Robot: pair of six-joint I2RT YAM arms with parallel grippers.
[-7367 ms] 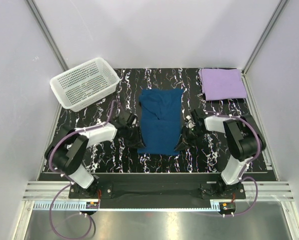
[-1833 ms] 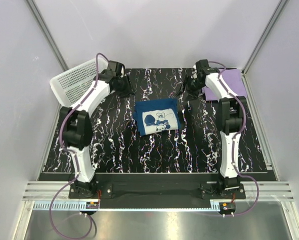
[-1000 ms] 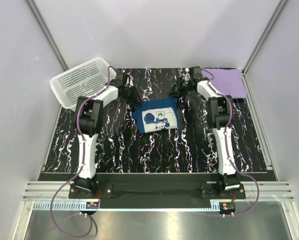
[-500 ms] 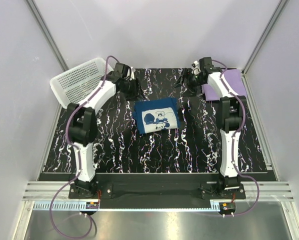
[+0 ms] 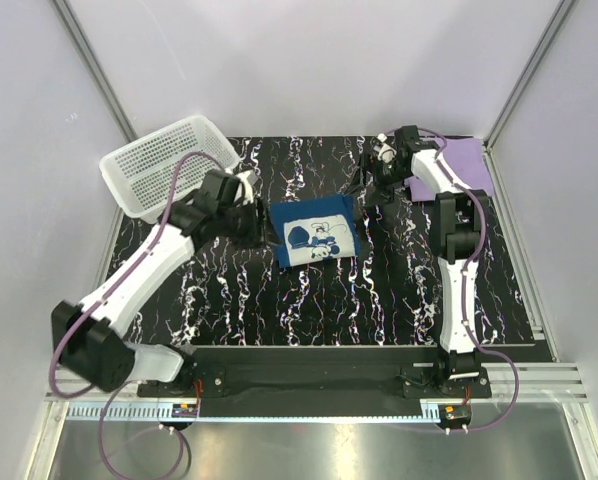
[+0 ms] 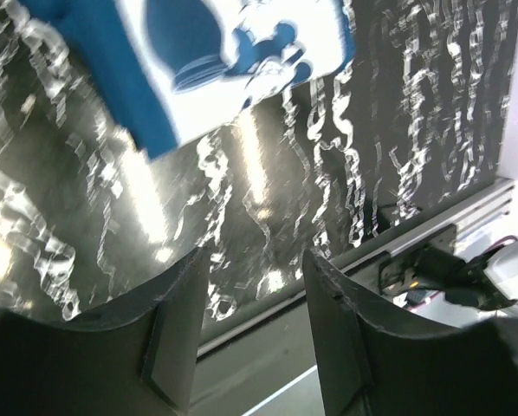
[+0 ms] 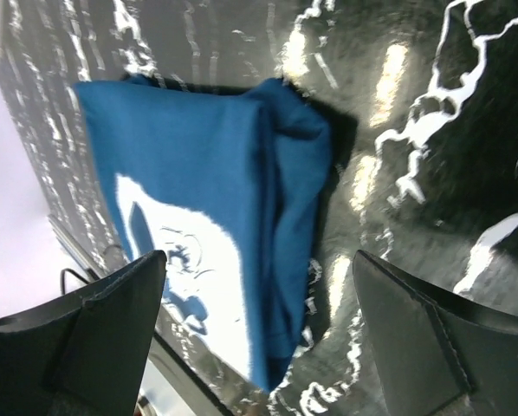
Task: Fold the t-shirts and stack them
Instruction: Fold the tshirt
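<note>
Shirt [image 5: 314,232] folded, cartoon print up

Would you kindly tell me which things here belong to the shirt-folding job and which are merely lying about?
Part of the job:
teal-blue t-shirt, folded, white graphic up, in the middle
lavender t-shirt, folded, at the far right corner

Just lying about:
white perforated basket, at the far left corner

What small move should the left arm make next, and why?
Probably the left gripper should draw back from the teal-blue t-shirt and stay open. It hangs open and empty beside that shirt, which lies folded, graphic up, while the lavender t-shirt lies folded at the far right corner, so only adjusting by the right gripper and stacking seem left.
</note>
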